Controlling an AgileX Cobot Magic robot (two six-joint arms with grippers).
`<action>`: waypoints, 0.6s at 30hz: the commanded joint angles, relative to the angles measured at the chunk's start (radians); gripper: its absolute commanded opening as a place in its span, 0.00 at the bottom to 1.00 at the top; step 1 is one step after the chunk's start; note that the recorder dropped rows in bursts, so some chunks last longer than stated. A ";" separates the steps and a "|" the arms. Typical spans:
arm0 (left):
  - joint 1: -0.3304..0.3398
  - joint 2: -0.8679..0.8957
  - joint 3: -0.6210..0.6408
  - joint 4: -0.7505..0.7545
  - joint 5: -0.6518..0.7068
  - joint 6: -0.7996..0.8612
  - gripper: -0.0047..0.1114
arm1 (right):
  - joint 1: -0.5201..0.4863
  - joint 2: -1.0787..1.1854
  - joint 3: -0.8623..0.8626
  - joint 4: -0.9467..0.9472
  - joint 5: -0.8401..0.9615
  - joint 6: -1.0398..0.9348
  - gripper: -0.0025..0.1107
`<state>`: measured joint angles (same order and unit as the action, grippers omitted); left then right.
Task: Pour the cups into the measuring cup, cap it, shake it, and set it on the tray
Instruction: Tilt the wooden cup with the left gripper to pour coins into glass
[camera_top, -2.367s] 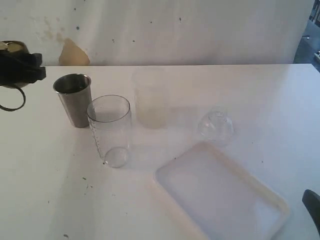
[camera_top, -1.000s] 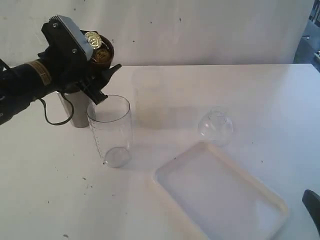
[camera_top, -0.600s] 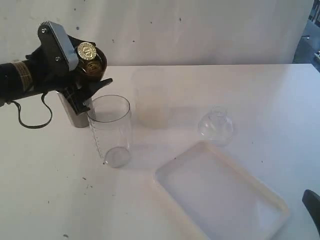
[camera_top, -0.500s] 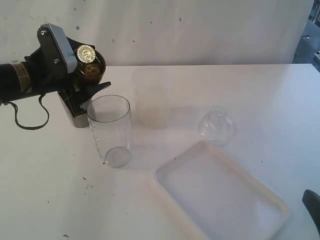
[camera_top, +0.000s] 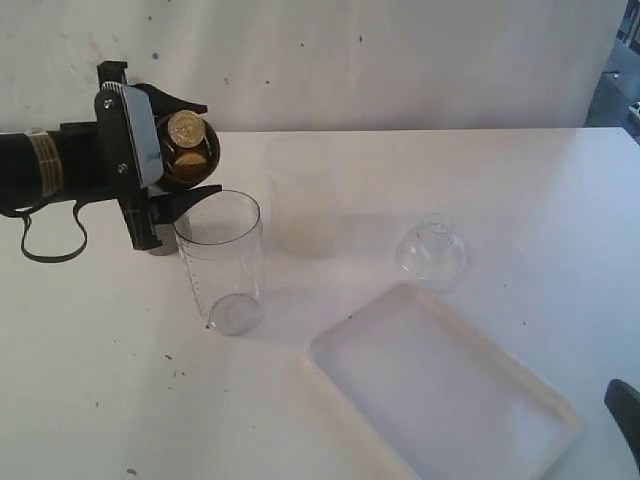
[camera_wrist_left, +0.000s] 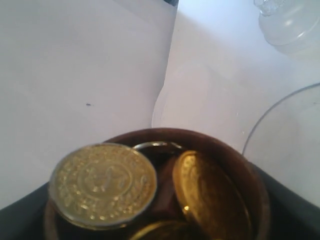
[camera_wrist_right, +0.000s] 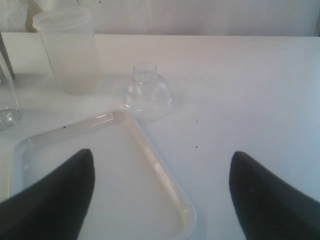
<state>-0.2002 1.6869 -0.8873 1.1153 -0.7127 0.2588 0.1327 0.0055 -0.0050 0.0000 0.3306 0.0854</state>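
1. Rolled since the earlier frame: the left gripper (camera_top: 205, 148) now holds the brown wooden cup (camera_top: 190, 152) on its side.
2. Grip: jaws clamp the cup. The right gripper (camera_wrist_right: 162, 195) is spread and empty over the tray (camera_wrist_right: 157, 172).
3. Contents: gold coins (camera_top: 185, 128) lie at the cup's lip.
4. Advice: centre the cup's mouth over the upright measuring cup (camera_top: 222, 262) on the table, then tip slowly.

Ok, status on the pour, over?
Left gripper shut on wooden cup, tipped above measuring cup, coins not yet out. Right gripper open, empty, near tray. Dome lid off, nothing blocking.
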 joint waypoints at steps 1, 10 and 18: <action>0.001 -0.016 -0.010 -0.014 -0.021 0.067 0.04 | -0.005 -0.006 0.005 0.000 -0.009 -0.001 0.64; 0.001 -0.016 -0.010 -0.105 -0.012 0.101 0.04 | -0.005 -0.006 0.005 0.000 -0.009 -0.001 0.64; 0.001 -0.016 -0.010 -0.105 -0.024 0.196 0.04 | -0.005 -0.006 0.005 0.000 -0.009 -0.001 0.64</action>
<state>-0.2002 1.6869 -0.8890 1.0415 -0.7172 0.4346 0.1327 0.0055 -0.0050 0.0000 0.3306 0.0854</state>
